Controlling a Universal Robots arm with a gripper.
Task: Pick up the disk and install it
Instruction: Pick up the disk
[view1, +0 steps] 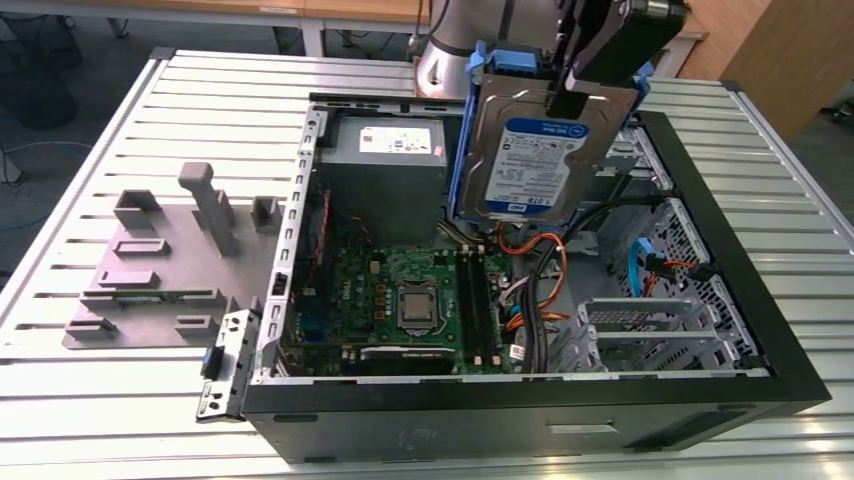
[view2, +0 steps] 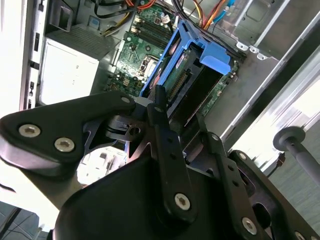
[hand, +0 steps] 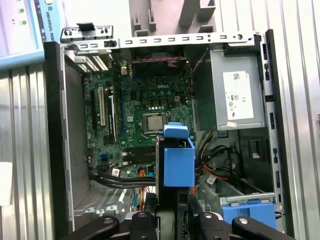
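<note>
A: Where's the disk (view1: 541, 150)?

B: Up in the air, standing on edge over the open computer case (view1: 534, 425), with its label facing the exterior view and blue rails down both long sides. It hangs above the motherboard (view1: 407, 300), near the grey power supply (view1: 387, 150).

A: And the gripper (view1: 583, 95)?

B: Pinching the disk by its upper end. In the second wrist view, the fingers (view2: 167, 150) lie one along each side of it.

A: Anything else?

B: A grey fixture (view1: 160, 270) on the slatted table (view1: 80, 400), beside the case at the exterior view's left.
</note>
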